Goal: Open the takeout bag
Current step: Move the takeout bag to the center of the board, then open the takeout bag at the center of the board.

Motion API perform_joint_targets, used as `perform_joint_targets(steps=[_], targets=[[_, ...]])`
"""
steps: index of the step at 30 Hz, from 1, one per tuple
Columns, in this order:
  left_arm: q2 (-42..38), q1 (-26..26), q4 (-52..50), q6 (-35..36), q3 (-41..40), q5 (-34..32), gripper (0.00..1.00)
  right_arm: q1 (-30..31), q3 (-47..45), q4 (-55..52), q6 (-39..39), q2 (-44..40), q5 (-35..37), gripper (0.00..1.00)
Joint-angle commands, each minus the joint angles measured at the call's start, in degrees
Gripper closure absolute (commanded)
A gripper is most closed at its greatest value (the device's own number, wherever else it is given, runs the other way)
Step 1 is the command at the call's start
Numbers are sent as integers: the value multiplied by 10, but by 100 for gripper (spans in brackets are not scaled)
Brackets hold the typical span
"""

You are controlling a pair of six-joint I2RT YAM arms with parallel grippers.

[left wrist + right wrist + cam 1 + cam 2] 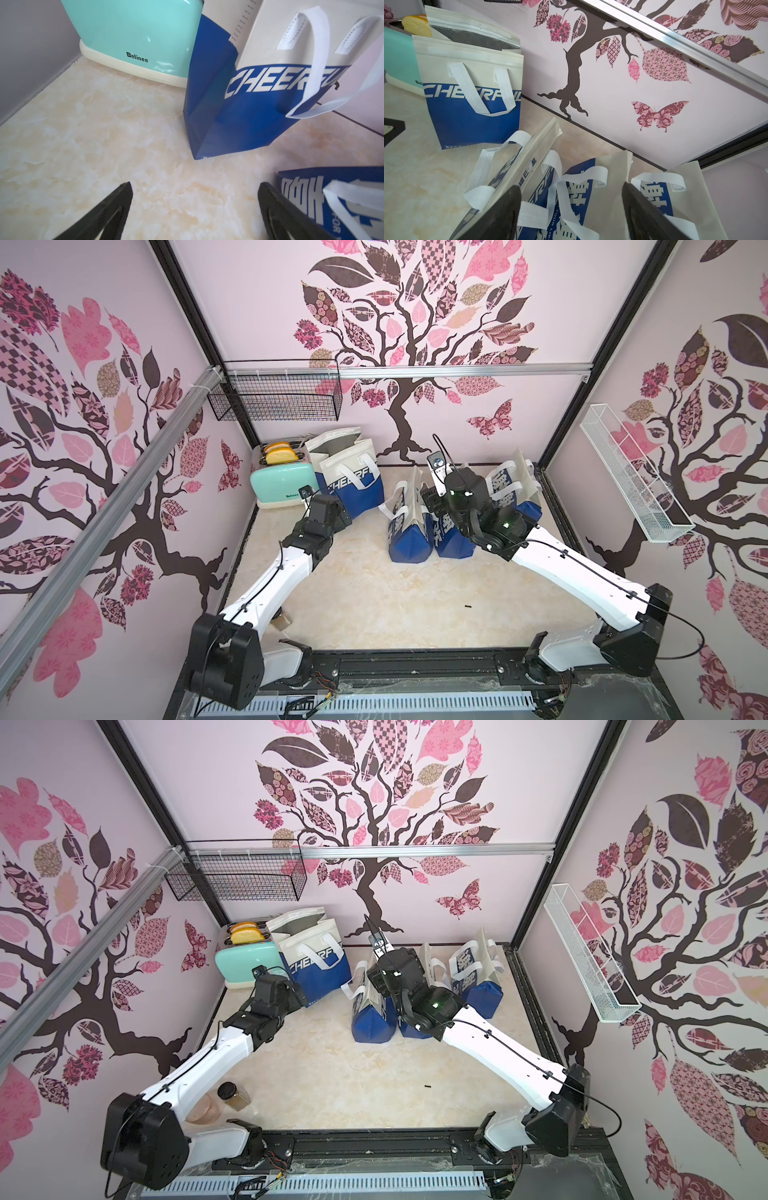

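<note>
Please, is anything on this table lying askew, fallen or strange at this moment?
Nothing looks spilled or torn. The closed bags in the middle lean against each other instead of standing straight, and a small black bit lies alone on the table. The opened bag beside the toaster looks fine.

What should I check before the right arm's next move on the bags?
1. Empty, open left gripper: ok.
2. Upright open bag, mouth wide, beside toaster: ok.
3. Open right gripper above shut bags: ok.
4. Every bag opened: not ok, three are shut.
5. Right fingers touching a handle: cannot tell.
</note>
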Motion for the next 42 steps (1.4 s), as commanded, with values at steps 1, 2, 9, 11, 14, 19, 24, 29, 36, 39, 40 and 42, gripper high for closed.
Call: perform_joint_targets(steps=[1,2,9,11,14,19,24,29,36,39,40,42], targets=[[-53,-10,-1,32,-55,8,2,-2,0,6,6,-15,-1,21],[-72,-11,1,31,-69,16,2,-2,0,10,2,-15,3,21],[-177,-15,34,45,-129,226,6,-3,9,23,-25,-24,29,21],[-206,-29,52,39,-146,302,10,-7,16,23,-32,-28,40,21],[-258,-83,111,21,-188,350,12,-16,22,32,-48,-37,60,20],[-310,-245,190,-3,-247,222,5,-43,17,43,-24,-61,62,20],[-202,-367,264,-2,-218,117,2,-43,-10,38,-14,-91,59,21],[-43,-426,418,-13,-182,8,5,-44,-35,25,-13,-126,57,22],[94,-446,521,-37,-123,-151,11,-43,-52,8,-20,-162,58,22],[139,-454,551,-56,-108,-212,12,-44,-55,1,-23,-175,59,22],[154,-456,558,-57,-100,-225,12,-43,-56,-1,-24,-179,58,22],[185,-456,580,-45,-85,-235,13,-44,-56,-6,-25,-185,58,22]])
